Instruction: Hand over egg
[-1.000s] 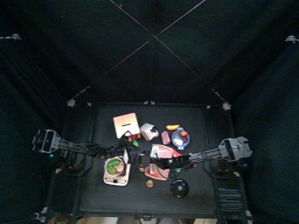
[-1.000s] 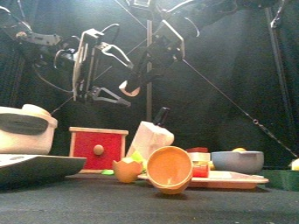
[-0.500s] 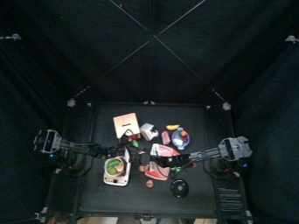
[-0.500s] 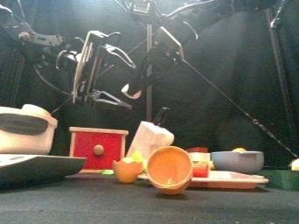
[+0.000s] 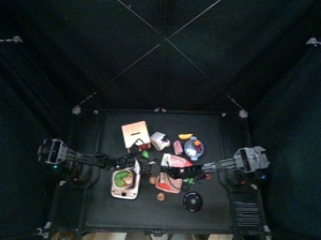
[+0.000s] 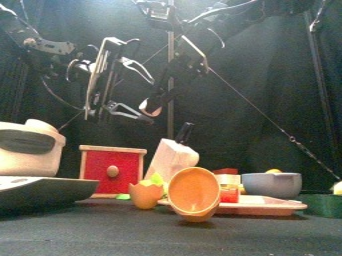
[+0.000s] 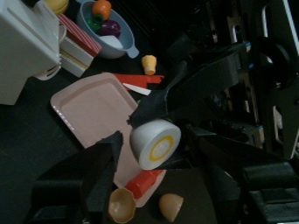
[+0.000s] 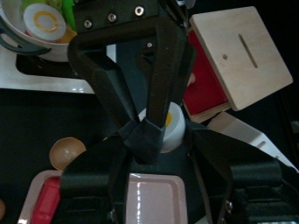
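Note:
The egg is a rounded half of a boiled-egg toy, white with a yellow yolk [image 7: 156, 144]; it also shows in the right wrist view [image 8: 176, 127]. It hangs in the air above the table's middle, where both arms meet [image 5: 157, 167]. My left gripper [image 7: 156, 140] faces the right gripper [image 7: 152, 109], whose fingers taper onto the egg's rim. In the right wrist view my right gripper [image 8: 163, 136] meets the left gripper [image 8: 142, 131], whose fingers narrow to a point beside the egg. Both seem shut on it. In the front view the grippers hang high [image 6: 134, 98].
Below lie a pink tray [image 7: 87, 105], a blue bowl of fruit [image 7: 105, 26], a red wooden drawer box [image 6: 111, 165], an orange cup on its side [image 6: 191, 192], a small tan egg shape [image 6: 143, 193] and a white pot [image 6: 30, 148] at the left.
Almost nothing has moved; both grippers stay together at the same height, and the left arm has shifted only very slightly.

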Available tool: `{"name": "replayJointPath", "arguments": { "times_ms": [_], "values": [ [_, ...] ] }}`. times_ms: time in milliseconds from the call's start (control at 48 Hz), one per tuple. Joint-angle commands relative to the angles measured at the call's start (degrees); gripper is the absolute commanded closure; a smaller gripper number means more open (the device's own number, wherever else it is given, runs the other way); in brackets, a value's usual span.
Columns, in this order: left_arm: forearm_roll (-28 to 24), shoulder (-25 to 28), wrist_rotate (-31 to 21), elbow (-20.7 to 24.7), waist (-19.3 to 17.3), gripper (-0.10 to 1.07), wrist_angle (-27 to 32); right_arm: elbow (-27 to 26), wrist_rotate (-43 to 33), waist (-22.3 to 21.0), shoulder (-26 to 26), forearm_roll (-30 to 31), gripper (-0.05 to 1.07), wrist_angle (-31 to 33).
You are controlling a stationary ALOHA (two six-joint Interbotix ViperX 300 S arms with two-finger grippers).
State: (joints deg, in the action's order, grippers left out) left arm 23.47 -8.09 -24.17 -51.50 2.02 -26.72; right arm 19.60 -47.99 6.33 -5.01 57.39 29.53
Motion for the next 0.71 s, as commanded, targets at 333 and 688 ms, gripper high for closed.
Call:
{"name": "replayJointPath", "arguments": {
  "times_ms": [333,688],
  "values": [
    [0.0,0.2,0.1,1.6,-0.3,0.24,-0.4,-1.8,-0.4,-0.4,0.7,-0.3,0.26,2.0],
    [0.0,0.2,0.1,1.2,-0.4,0.24,-0.5,-1.8,-0.1,-1.1,0.3,-5.0,0.20,2.3]
  ]
}}
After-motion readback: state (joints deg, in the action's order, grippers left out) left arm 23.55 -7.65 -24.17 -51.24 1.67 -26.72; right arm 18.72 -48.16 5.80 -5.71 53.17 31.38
